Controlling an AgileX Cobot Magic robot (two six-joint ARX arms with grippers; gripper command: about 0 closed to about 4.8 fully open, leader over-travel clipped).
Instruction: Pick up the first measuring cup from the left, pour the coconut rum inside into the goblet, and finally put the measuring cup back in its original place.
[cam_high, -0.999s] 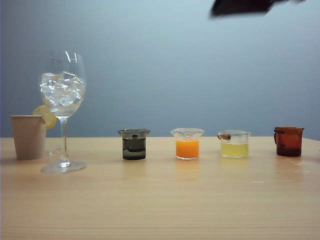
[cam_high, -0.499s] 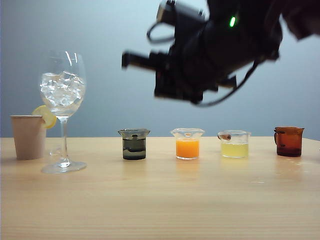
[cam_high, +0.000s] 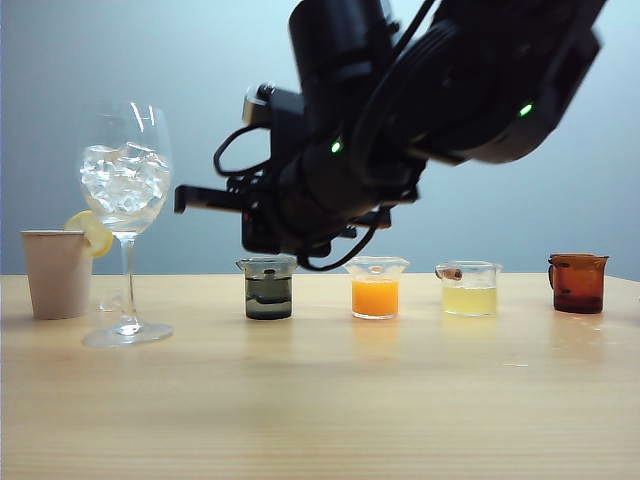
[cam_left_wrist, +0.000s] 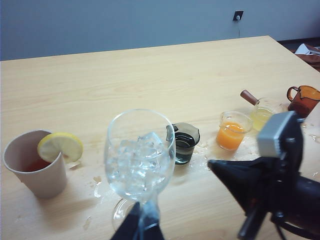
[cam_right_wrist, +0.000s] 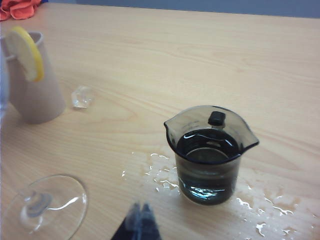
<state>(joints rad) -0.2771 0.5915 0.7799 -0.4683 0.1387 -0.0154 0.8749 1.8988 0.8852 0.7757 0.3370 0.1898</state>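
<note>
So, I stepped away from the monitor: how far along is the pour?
Nothing done yet: the measuring cup stands on the table, full of coconut rum. In hand: the shut right gripper approaches it. The left gripper is near the goblet. Left: pick, pour, return.

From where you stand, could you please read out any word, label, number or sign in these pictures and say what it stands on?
No readable text in any view.
Measuring cup: no markings visible.
Goblet: plain.
Paper cup: plain.
Orange, yellow and amber cups: no scale lines readable.
Right arm: only green lights, no lettering; its right claw shows nothing.
Left claw: nothing legible.
</note>
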